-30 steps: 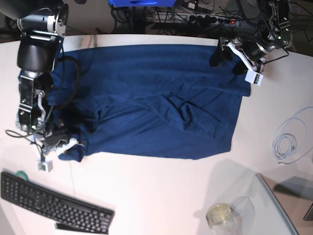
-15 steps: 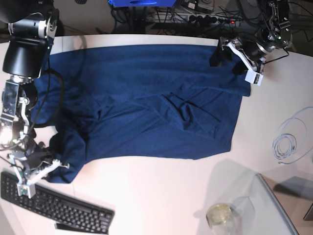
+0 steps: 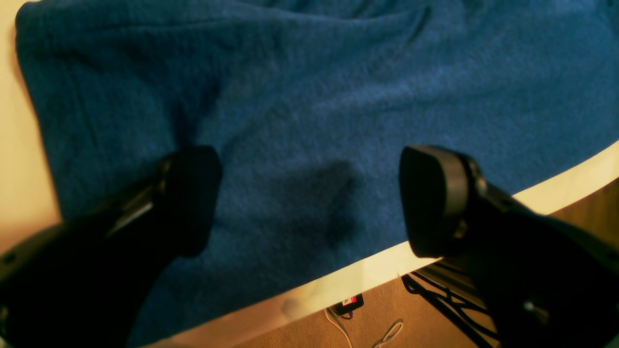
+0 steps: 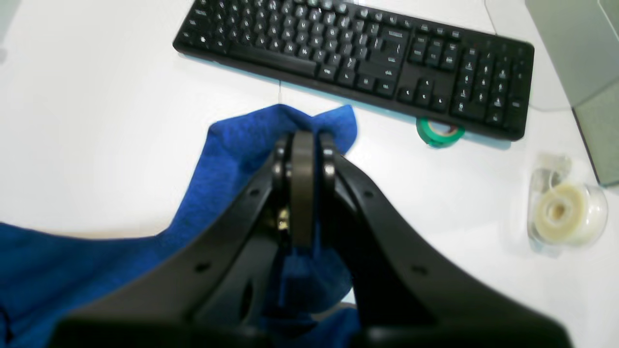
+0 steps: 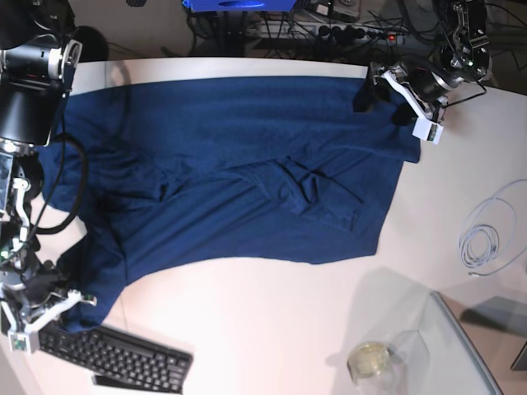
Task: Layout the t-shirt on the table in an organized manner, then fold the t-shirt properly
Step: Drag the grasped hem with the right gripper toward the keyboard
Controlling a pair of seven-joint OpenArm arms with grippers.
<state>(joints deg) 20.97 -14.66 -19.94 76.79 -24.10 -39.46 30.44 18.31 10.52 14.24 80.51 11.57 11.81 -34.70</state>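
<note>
Right claw dragged t-shirt corner toward keyboard, clamped; left claw apart.

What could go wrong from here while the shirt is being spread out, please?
1. The right end effector, shut on a t-shirt corner, sits close to the keyboard; more pulling might drag cloth onto it.
2. The left end effector stands open above the far corner, so that side may slide along.
3. Folds remain mid-shirt.
</note>
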